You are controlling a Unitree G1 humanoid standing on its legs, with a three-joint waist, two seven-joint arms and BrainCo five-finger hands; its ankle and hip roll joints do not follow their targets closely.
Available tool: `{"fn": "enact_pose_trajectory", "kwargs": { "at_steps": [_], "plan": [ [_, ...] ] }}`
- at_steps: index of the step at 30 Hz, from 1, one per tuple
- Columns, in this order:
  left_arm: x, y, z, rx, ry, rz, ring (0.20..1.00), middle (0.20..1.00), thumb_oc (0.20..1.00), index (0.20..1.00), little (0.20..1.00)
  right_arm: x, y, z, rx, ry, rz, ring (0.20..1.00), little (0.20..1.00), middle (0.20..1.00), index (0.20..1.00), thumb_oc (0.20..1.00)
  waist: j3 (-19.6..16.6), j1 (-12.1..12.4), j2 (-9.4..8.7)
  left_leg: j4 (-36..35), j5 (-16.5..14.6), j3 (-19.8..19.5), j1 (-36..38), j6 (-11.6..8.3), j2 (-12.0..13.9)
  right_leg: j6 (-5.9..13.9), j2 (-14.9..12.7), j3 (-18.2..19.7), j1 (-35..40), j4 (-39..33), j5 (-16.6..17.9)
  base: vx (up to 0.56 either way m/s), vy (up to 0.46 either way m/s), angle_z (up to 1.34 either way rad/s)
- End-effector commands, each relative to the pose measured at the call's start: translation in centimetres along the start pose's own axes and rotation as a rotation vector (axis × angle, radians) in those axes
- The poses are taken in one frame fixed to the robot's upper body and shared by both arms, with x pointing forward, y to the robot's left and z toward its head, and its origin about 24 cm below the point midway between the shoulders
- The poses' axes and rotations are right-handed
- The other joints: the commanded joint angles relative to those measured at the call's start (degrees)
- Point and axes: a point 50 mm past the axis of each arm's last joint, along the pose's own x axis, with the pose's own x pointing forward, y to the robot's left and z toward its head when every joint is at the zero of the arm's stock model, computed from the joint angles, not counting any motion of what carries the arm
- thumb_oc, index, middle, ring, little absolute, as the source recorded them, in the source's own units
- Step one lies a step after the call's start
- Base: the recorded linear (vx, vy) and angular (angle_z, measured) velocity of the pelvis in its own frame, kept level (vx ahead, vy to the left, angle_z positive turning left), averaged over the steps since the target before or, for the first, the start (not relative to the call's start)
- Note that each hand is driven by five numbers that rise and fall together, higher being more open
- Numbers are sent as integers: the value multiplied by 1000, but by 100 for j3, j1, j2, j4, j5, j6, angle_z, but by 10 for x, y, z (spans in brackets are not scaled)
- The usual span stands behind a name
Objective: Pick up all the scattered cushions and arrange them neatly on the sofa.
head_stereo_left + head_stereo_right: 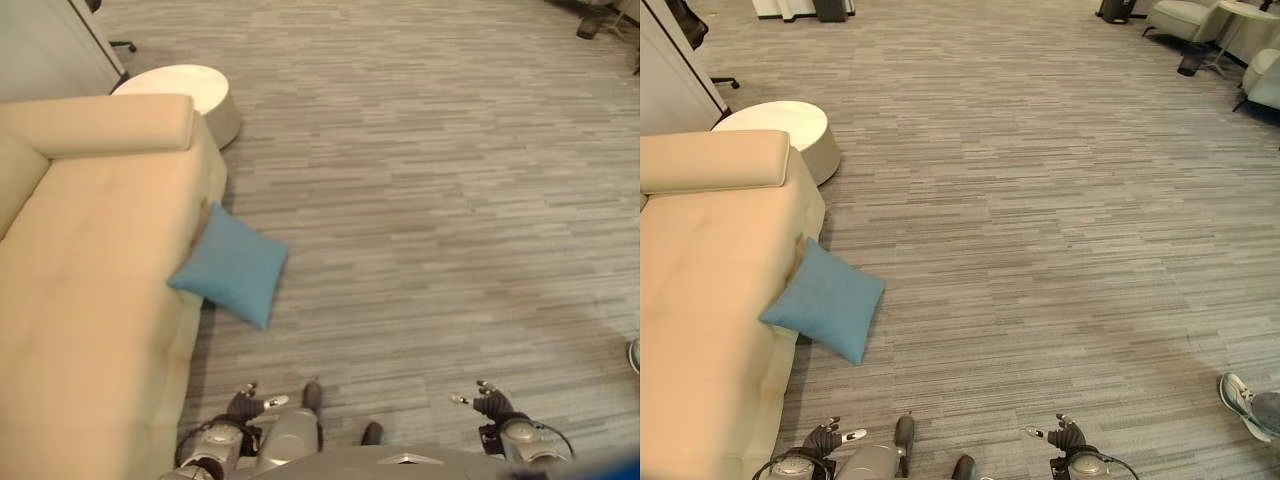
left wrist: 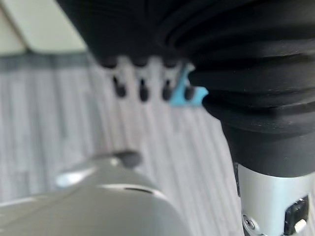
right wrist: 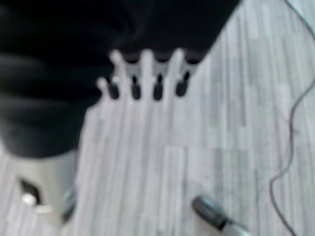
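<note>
While one blue cushion (image 1: 826, 300) leans on the floor (image 1: 1040, 220) against the sofa (image 1: 700, 300) front, I judge the task barely begun. My left hand (image 1: 245, 402) and right hand (image 1: 1065, 436) hang low, fingers relaxed, holding nothing, well apart from it.

Each robot hand (image 3: 142, 73) has silver fingers with dark tips below a dark ribbed cover, on silver-grey arms.

Head eyes look down, sharing sofa (image 1: 90, 290).
</note>
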Motion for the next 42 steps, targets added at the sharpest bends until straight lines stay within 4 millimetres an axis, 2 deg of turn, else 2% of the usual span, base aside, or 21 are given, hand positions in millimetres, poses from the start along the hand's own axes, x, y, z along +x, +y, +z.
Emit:
{"fn": "enact_pose_trajectory", "kwargs": {
  "at_steps": [1, 2, 3, 4, 8, 10, 11, 12, 13, 15, 23, 26, 27, 28, 29, 31, 32, 33, 34, 36, 42],
  "plan": [
    [0, -6, 1, -8, -9, -11, 1000, 1000, 1000, 1000, 1000, -1, -10, 2, -3, -43, -17, 1000, 1000, 1000, 1000, 1000, -343, 156, 78, 658, -40, -135, 186, 392, -233, 899, -276, 231, 78, 795, -152, 977, 213, -21],
    [0, -5, 3, -26, -26, -13, 1000, 1000, 1000, 1000, 1000, -2, -6, 2, -5, -47, 3, 1000, 1000, 1000, 1000, 1000, -361, 237, 8, 853, -363, -252, 375, 599, -370, 1102, -628, 218, -10, 1645, -50, 1134, 374, -8],
    [3, -4, 20, -19, -84, -17, 1000, 1000, 1000, 1000, 1000, 0, -6, 13, 3, -89, 1, 1000, 1000, 1000, 1000, 1000, -234, 113, 113, 855, -660, -677, 857, 887, -503, 1188, -852, 560, -813, 3367, 825, 862, 312, 2],
    [3, -4, 20, -19, -84, -17, 1000, 1000, 1000, 1000, 1000, 0, -6, 13, 3, -90, 1, 1000, 1000, 1000, 1000, 1000, -226, 111, 107, 859, -665, -677, 863, 888, -512, 1189, -863, 560, -813, 3387, 810, 561, 189, 36],
    [4, -3, 23, 0, -89, -16, 1000, 1000, 1000, 1000, 1000, 0, -7, 16, 7, -101, 2, 1000, 1000, 1000, 1000, 1000, -202, 11, 187, 717, -808, -972, 1210, 820, -442, 1019, -859, 479, -1309, 2722, 506, 223, -36, 69],
    [3, -3, 22, 6, -84, -18, 1000, 1000, 1000, 1000, 1000, 0, -8, 17, 7, -105, -1, 1000, 1000, 1000, 1000, 1000, -183, -29, 178, 718, -838, -1040, 1275, 795, -452, 1020, -849, 535, -1344, 2433, 518, 206, -75, 40],
    [3, -3, 19, 12, -73, -17, 1000, 1000, 1000, 1000, 1000, 1, -7, 18, 10, -109, 2, 1000, 1000, 1000, 1000, 1000, -158, -115, 113, 710, -913, -1193, 1403, 751, -510, 1080, -732, 821, -1464, 1744, 667, 373, -140, 73],
    [3, -3, 18, 27, -66, -15, 1000, 1000, 1000, 1000, 1000, 1, -6, 20, 12, -109, 6, 1000, 1000, 1000, 1000, 1000, -163, -253, 70, 681, -972, -1461, 1520, 711, -585, 1138, -534, 1446, -1656, 1121, 900, 375, -139, 80],
    [3, -3, 18, 26, -66, -16, 1000, 1000, 1000, 1000, 1000, 1, -6, 20, 12, -109, 6, 1000, 1000, 1000, 1000, 1000, -154, -256, 79, 682, -983, -1466, 1535, 709, -576, 1136, -526, 1440, -1636, 1113, 899, 301, -104, 117],
    [4, -1, 17, 28, -53, -10, 1000, 1000, 1000, 1000, 1000, 2, -5, 20, 6, -105, 10, 1000, 1000, 1000, 1000, 1000, -182, -353, 43, 714, -1063, -1844, 1643, 644, -624, 1172, -402, 1866, -1732, 1031, 1027, 267, -110, 156],
    [3, -1, 10, 34, -17, -10, 1000, 1000, 1000, 1000, 1000, -2, -11, 2, 53, -54, -20, 1000, 1000, 1000, 1000, 1000, -478, -225, -143, 762, -926, -2195, 1384, 307, -295, 971, -498, 827, -1012, 613, 746, 123, -162, 93],
    [3, 0, 10, 38, -15, -11, 1000, 1000, 1000, 1000, 1000, -2, -12, 3, 58, -60, -21, 1000, 1000, 1000, 1000, 1000, -477, -231, -187, 781, -900, -2063, 1246, 254, -208, 931, -489, 608, -894, 504, 676, -6, -78, 73],
    [3, -2, 9, 50, -8, -21, 1000, 1000, 1000, 1000, 1000, -2, -13, 2, 58, -57, -23, 1000, 1000, 1000, 1000, 1000, -440, -243, -200, 810, -885, -1726, 1168, 226, -114, 922, -504, 421, -783, 430, 643, -17, -24, 96],
    [3, -2, 9, 50, -8, -21, 1000, 1000, 1000, 1000, 1000, -2, -13, 2, 58, -57, -23, 1000, 1000, 1000, 1000, 1000, -454, -257, -207, 806, -869, -1737, 1147, 228, -125, 926, -515, 410, -800, 430, 648, -71, -8, 86],
    [3, -5, 10, 69, -13, -31, 1000, 1000, 1000, 1000, 1000, -2, -14, 4, 52, -65, -27, 1000, 1000, 1000, 1000, 1000, -395, -326, -231, 901, -827, -1062, 998, 228, 34, 926, -575, 202, -736, 360, 649, -58, 19, 75],
    [3, -6, 10, 73, -13, -35, 1000, 1000, 1000, 1000, 1000, -1, -14, 5, 53, -65, -29, 1000, 1000, 1000, 1000, 1000, -401, -375, -251, 975, -835, -838, 940, 227, 61, 933, -620, 102, -746, 348, 655, -53, 48, 90],
    [4, -7, 14, 84, -20, -38, 1000, 1000, 1000, 1000, 1000, -1, -15, 8, 61, -77, -32, 1000, 1000, 1000, 1000, 1000, -390, -512, -267, 1004, -808, -19, 978, 222, 363, 941, -699, -135, -724, 354, 667, -60, 107, 115],
    [5, -7, 16, 85, -29, -41, 1000, 1000, 1000, 1000, 1000, -1, -15, 8, 70, -80, -34, 1000, 1000, 1000, 1000, 1000, -408, -611, -264, 1026, -811, 427, 1048, 202, 518, 948, -766, -281, -737, 375, 674, 2, 144, 119],
    [5, -9, 17, 91, -30, -49, 1000, 1000, 1000, 1000, 1000, -2, -16, 7, 74, -76, -37, 1000, 1000, 1000, 1000, 1000, -417, -657, -212, 1129, -970, 618, 1137, 142, 621, 989, -767, -351, -662, 389, 589, 22, 161, 100],
    [4, -11, 13, 96, -19, -60, 1000, 1000, 1000, 1000, 1000, -2, -15, 4, 77, -59, -36, 1000, 1000, 1000, 1000, 1000, -490, -666, -100, 804, -929, 606, 1242, 104, 547, 1056, -843, -537, -611, 492, 563, 65, 297, 114],
    [3, -6, 8, 120, -5, -59, 1000, 1000, 1000, 1000, 1000, 0, -9, 10, 64, -64, -17, 1000, 1000, 1000, 1000, 1000, -488, -503, -25, 603, -1070, 335, 1373, 364, 190, 1216, -1191, -500, -627, 865, 622, 25, 249, 24]
  ]
}}
